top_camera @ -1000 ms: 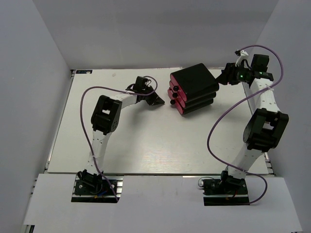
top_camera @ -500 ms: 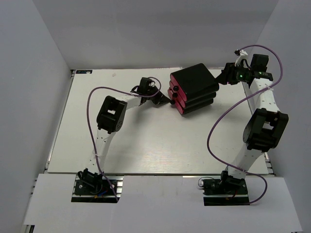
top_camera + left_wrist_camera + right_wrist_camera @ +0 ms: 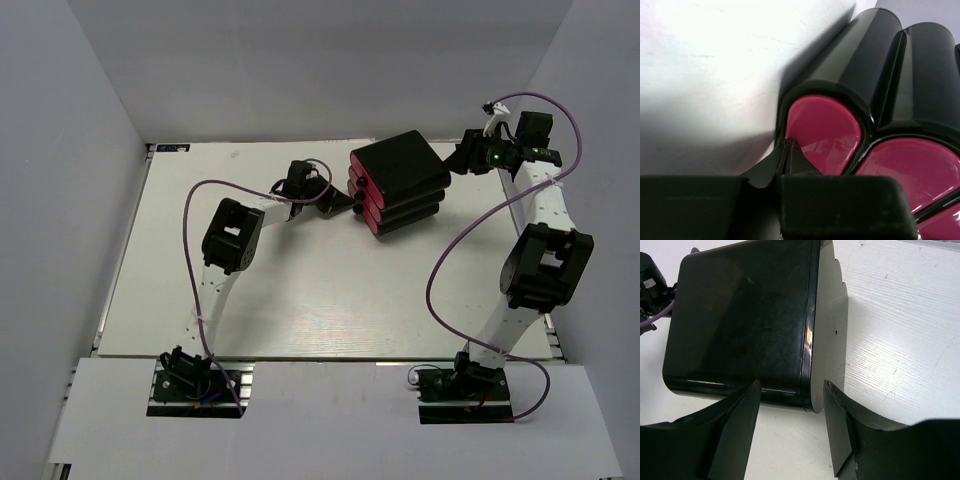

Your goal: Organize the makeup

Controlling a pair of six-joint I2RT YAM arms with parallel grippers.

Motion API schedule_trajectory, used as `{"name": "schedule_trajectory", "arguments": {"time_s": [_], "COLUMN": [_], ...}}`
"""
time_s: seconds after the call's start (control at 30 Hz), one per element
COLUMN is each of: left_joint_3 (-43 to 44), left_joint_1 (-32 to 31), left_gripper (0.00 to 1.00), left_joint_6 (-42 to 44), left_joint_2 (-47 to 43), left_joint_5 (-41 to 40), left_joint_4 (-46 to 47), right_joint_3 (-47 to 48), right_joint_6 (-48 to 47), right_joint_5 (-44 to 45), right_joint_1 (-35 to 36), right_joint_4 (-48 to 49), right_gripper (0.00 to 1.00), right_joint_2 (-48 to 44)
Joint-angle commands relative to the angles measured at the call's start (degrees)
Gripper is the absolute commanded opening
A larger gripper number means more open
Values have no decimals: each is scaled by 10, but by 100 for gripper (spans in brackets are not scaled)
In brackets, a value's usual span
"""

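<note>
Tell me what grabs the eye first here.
A glossy black box with pink drawer fronts sits at the far middle of the table. The left gripper, jaws shut, points at one pink front. The right gripper, jaws open, brackets the box's rear corner.

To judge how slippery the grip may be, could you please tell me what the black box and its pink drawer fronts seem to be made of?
The black box looks like hard glossy plastic: its top carries soft reflections and fine scuffs. The pink drawer fronts look like glossy plastic, with sharp highlights, though lacquer is possible.
</note>
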Motion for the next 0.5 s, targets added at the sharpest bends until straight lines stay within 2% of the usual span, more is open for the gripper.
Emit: {"name": "schedule_trajectory", "arguments": {"time_s": [0.0,0.13,0.2,0.23,0.3,0.33,0.43,0.47], "left_joint_3": [18,-12,-63,-82,-130,-144,-189,-195], "left_joint_1": [-6,-6,-6,-6,1,6,12,12], "left_gripper": [12,12,15,26,38,47,62,64], "left_joint_6": [-16,2,9,15,21,26,47,56], "left_joint_2": [-9,-32,-65,-78,-110,-121,-165,-174], "left_joint_5": [10,-1,-15,-31,-44,-56,-88,-96], "left_joint_4": [32,20,22,23,23,21,6,-2], "right_joint_3": [1,0,-3,-5,-8,-11,-26,-30], "right_joint_6": [1,-1,2,5,8,7,16,20], "right_joint_5": [-14,-13,-10,-11,-3,3,27,34], "right_joint_1": [1,1,1,-1,-2,-2,-3,-4], "right_joint_4": [13,11,14,17,19,22,41,47], "right_gripper": [58,58,60,61,65,67,78,80], "right_joint_2": [3,1,-2,-3,-7,-9,-22,-27]}}
